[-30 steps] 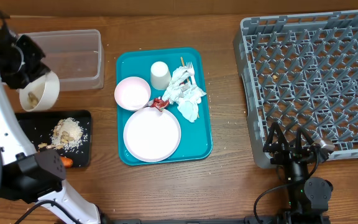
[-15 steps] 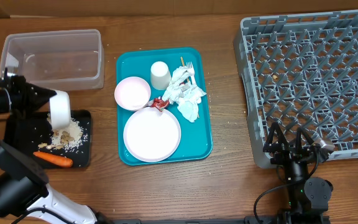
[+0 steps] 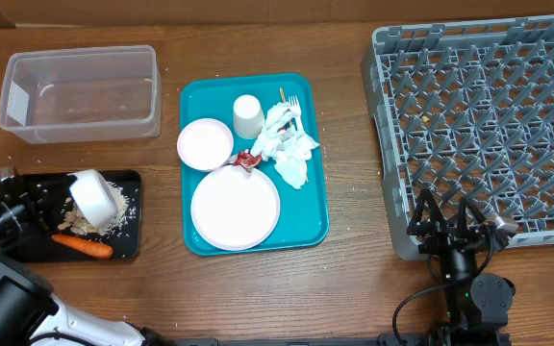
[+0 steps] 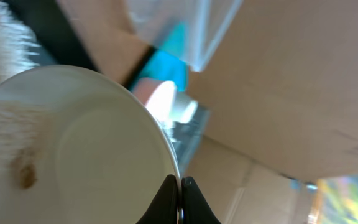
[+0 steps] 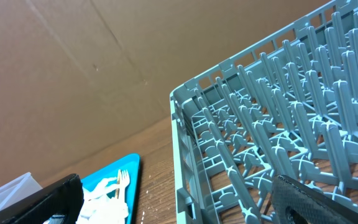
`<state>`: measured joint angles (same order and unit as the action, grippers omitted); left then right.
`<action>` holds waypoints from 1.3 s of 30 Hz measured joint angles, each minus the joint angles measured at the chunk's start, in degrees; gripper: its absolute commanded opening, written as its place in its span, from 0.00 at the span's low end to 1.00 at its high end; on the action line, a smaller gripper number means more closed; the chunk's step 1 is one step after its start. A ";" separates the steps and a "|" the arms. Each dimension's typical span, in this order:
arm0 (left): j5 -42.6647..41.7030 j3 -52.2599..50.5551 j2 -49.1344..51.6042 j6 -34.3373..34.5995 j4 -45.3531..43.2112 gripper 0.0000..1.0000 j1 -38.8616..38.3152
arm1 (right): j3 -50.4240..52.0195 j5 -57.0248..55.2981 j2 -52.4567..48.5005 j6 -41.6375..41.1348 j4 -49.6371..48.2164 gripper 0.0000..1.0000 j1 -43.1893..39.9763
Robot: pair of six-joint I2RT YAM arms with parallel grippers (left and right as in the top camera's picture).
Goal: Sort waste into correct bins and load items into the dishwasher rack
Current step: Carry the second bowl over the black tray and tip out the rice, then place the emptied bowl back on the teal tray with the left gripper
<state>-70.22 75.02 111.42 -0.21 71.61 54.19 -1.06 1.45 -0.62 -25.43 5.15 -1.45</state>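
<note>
My left gripper (image 3: 69, 196) is shut on the rim of a white bowl (image 3: 95, 196), which is tipped on its side over the black tray (image 3: 27, 245). In the left wrist view the bowl (image 4: 73, 143) fills the lower left of the frame with a beige smear inside, its rim pinched between my fingertips (image 4: 170, 194). Rice and scraps (image 3: 104, 217) and an orange carrot (image 3: 85, 247) lie on the black tray. The clear tub (image 3: 80, 91) stands behind it. My right gripper (image 3: 443, 208) is open at the front edge of the grey dishwasher rack (image 3: 489, 115), holding nothing.
A teal tray (image 3: 314, 207) in the middle carries a pink bowl (image 3: 205, 144), a white plate (image 3: 236, 209), a cup (image 3: 248, 117), crumpled napkins (image 3: 287, 146), a red wrapper (image 3: 248, 160), a fork (image 3: 294, 103) and a wooden stick (image 3: 282, 96). Cardboard walls the back.
My left arm has swung the bowl from beside the clear tub down over the black tray and tipped it. The right arm has not moved.
</note>
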 measured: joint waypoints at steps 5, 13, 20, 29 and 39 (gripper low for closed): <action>-9.44 -1.07 0.00 -0.24 1.42 0.04 0.31 | 0.00 -0.02 0.00 0.00 -0.02 1.00 -0.02; -12.59 -1.27 0.02 0.22 -0.50 0.04 0.31 | 0.00 0.00 0.00 0.00 -0.02 1.00 0.00; -14.19 -1.36 0.02 0.28 0.83 0.04 0.31 | 0.00 -0.02 0.00 0.00 -0.07 1.00 -0.02; -13.16 1.90 -1.03 -14.03 19.67 0.04 -2.93 | 0.00 -0.04 0.00 0.00 -0.04 1.00 -0.02; -1.38 30.53 -9.33 -15.65 13.27 0.04 -29.57 | 0.00 -0.04 0.04 0.00 -0.04 1.00 -0.02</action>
<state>-71.59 105.56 102.08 -15.86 84.88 24.62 -1.06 1.41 -0.58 -25.43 5.10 -1.48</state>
